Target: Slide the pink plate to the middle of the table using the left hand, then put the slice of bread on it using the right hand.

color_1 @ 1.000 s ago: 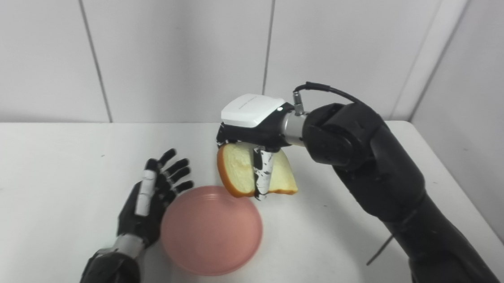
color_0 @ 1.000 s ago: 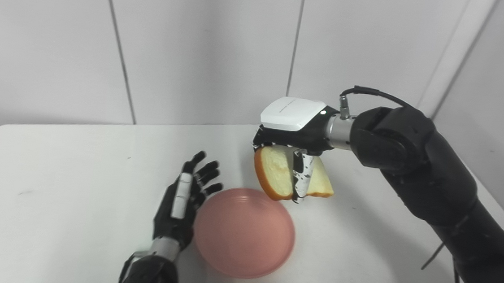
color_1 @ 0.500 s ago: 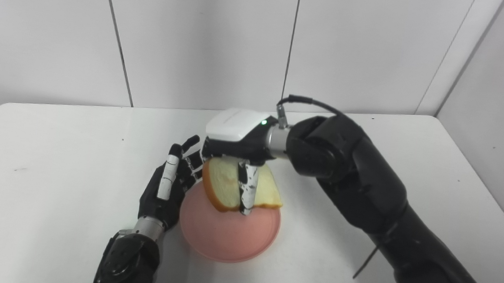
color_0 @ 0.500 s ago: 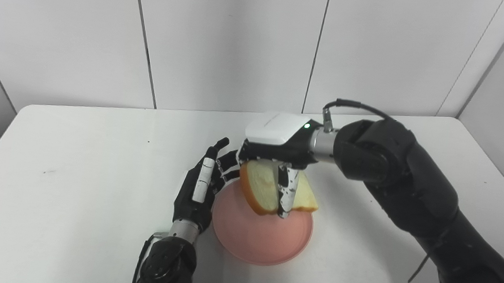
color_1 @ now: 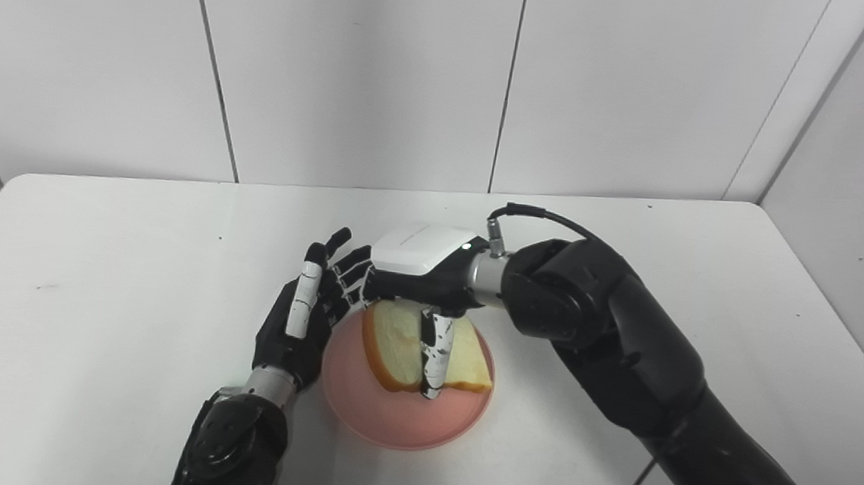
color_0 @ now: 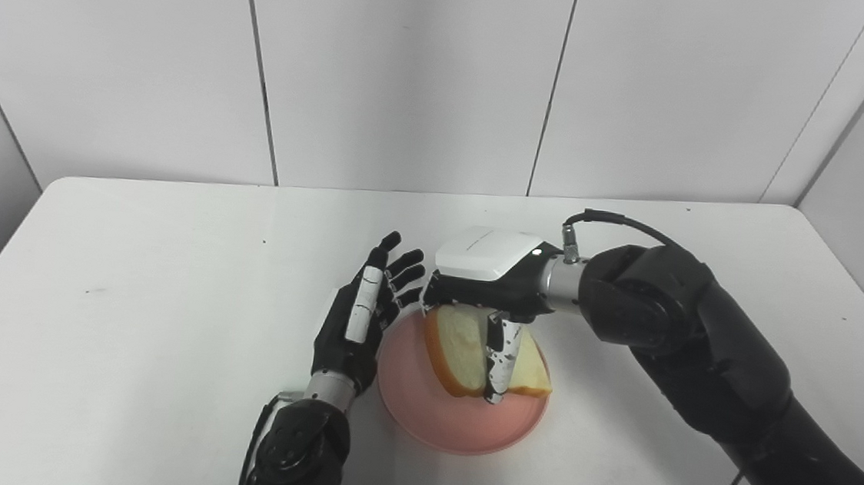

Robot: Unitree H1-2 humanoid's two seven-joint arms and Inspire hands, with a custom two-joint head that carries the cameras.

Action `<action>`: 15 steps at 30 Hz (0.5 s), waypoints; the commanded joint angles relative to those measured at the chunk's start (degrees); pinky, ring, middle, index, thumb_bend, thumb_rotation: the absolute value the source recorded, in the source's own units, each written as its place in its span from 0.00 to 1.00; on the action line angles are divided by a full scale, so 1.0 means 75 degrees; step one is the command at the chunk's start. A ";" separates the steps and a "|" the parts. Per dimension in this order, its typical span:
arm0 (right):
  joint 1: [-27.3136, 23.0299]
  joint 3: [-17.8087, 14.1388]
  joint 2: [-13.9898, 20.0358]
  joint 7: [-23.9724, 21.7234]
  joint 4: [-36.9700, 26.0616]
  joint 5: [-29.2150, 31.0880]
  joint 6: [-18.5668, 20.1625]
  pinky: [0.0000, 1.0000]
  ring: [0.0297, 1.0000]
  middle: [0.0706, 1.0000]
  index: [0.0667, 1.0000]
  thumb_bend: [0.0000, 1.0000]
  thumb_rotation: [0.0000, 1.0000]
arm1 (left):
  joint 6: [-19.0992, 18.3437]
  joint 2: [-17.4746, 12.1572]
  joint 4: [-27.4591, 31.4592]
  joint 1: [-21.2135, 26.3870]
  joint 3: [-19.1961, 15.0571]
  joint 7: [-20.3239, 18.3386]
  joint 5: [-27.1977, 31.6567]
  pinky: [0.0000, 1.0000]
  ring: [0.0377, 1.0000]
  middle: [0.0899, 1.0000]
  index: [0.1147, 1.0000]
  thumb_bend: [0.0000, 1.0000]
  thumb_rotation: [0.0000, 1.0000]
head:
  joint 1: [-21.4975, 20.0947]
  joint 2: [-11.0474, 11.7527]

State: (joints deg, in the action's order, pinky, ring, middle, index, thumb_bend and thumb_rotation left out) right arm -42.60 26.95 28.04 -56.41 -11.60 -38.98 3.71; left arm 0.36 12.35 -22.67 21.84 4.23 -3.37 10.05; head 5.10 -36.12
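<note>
Table (color_0: 129,265): white, with grey wall panels behind it.
Plate (color_0: 433,428): pink and round, flat on the table near its middle, towards the front edge.
Bread (color_0: 458,349): one slice with a brown crust, tilted on edge over the plate; its lower edge is at the plate's surface, though whether it touches I cannot tell.
Right hand (color_0: 486,293): white-backed, palm down over the plate, fingers clamped on the bread; one speckled finger (color_0: 499,363) runs down across the face of the slice, its tip near the plate.
Right arm (color_0: 700,364): black, coming in from the lower right, with a cable looping over the wrist.
Left hand (color_0: 356,329): black with a white strip, standing edge-on just beside the plate's left rim, fingers straight and spread apart, holding nothing; whether the palm touches the rim I cannot tell.
Left and right hands: the left fingertips (color_1: 340,239) reach up next to the knuckle side of the right hand, close together above the plate's far left edge.
</note>
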 commanded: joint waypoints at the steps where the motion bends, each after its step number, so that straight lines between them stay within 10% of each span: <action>1: -0.0187 -0.0156 -0.0020 0.0390 -0.0010 0.0055 -0.0234 0.39 0.42 0.48 0.45 0.52 0.00 | -0.0236 0.0375 -0.0405 -0.0183 -0.0052 0.0140 0.0036 0.78 0.84 0.83 0.89 0.90 0.84 | 0.0026 0.0023; 15: -0.0073 -0.0234 0.0093 0.0895 0.0270 0.0214 -0.0482 0.40 0.46 0.43 0.48 0.53 0.01 | -0.0287 0.0371 -0.0364 -0.0215 -0.0081 0.0150 0.0106 0.76 0.82 0.79 0.89 0.87 0.84 | -0.0013 0.0032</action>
State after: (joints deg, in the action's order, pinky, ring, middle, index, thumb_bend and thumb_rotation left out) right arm -41.03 26.43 28.03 -51.61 -8.69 -37.29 1.54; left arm 1.21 12.41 -23.32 22.07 4.25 -3.38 10.23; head 4.92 -35.95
